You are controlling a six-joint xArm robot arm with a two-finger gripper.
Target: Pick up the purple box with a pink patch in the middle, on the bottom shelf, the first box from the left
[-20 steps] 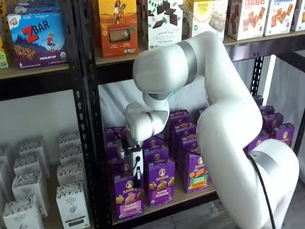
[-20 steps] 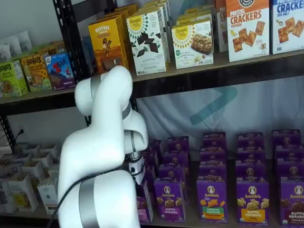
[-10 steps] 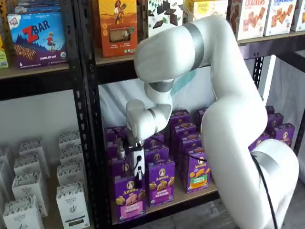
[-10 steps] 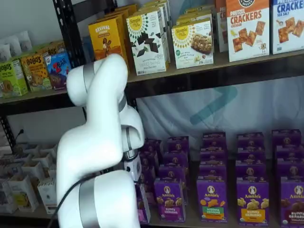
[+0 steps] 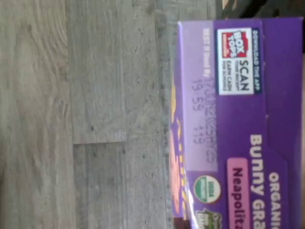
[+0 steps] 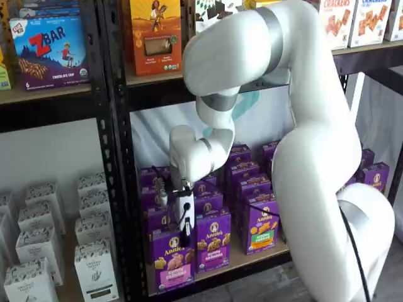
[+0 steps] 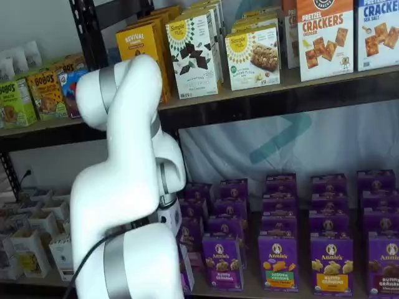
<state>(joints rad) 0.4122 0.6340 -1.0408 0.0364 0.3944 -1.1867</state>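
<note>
Wrist view: purple box (image 5: 238,124) fills one side, over grey wood-plank floor (image 5: 86,114). Readable on its top face: "BOX TOPS", "SCAN", "EARN CASH", "DOWNLOAD THE APP", a faint best-by stamp. On the same face: "ORGANIC", "Bunny Gra...", pink patch reading "Neapolit...", round green organic seal. Text runs sideways; the picture is turned.

Shelf view: box (image 6: 171,261) stands upright, long axis vertical, front facing out, at the left front corner of the bottom shelf (image 6: 252,258), near the black upright. "Annie's" rabbit logo on top, pink band lower down. Gripper (image 6: 186,238) hangs at the box's top edge, black fingers closed on it. Right neighbour reads "Bunny Grahams" (image 6: 214,242). Upper shelf: "ZBAR" box (image 6: 49,50).

Other shelf view: arm (image 7: 124,187) covers gripper and most of the box; only a purple sliver (image 7: 186,269) shows. Above: "Pretzel Crackers" (image 7: 325,38), "Simple Mills" (image 7: 192,55), "Revival" (image 7: 141,56), "Bobo's" (image 7: 45,90).
</note>
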